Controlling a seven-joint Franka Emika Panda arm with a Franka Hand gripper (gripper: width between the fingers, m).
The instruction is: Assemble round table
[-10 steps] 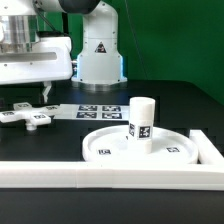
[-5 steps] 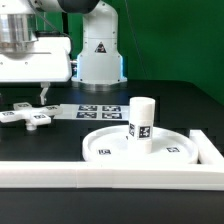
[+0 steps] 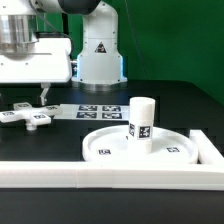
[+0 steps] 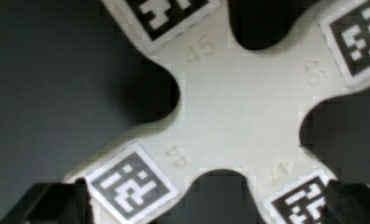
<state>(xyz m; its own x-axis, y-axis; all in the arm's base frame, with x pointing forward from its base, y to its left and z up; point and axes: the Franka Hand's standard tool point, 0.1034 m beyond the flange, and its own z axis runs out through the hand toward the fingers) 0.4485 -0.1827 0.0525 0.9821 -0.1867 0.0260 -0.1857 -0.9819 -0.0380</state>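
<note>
Three white plastic kit parts, smooth and matt, each bearing black-and-white square tags, on a black table (image 3: pixel 180 100).

Exterior view:
- Round disc (image 3: pixel 108 150): large and shallow with a raised rim. It lies flat near the front, just behind a long white border bar (image 3: pixel 100 176).
- Post (image 3: pixel 141 112): short, thick cylinder with a flat top. It stands upright on the disc about mid-way, long axis vertical, one tag facing the camera.
- Cross-shaped piece (image 3: pixel 25 116): lies at the exterior view's left, well apart from the disc.
- Marker board (image 3: pixel 100 110): thin and flat, lying between the cross and the disc.
- Robot arm (image 3: pixel 95 45): white. One finger (image 3: pixel 43 92) hangs just above the cross; this view does not show the gap between the jaws.

Wrist view:
- Cross-shaped piece (image 4: pixel 226 95): fills the frame, seen from above. It has four broad arms with rounded notches between them and a tag at each arm's end.
- Dark fingertips (image 4: pixel 43 203): visible at the frame's edge. The jaws stand apart, clamped on nothing.
</note>
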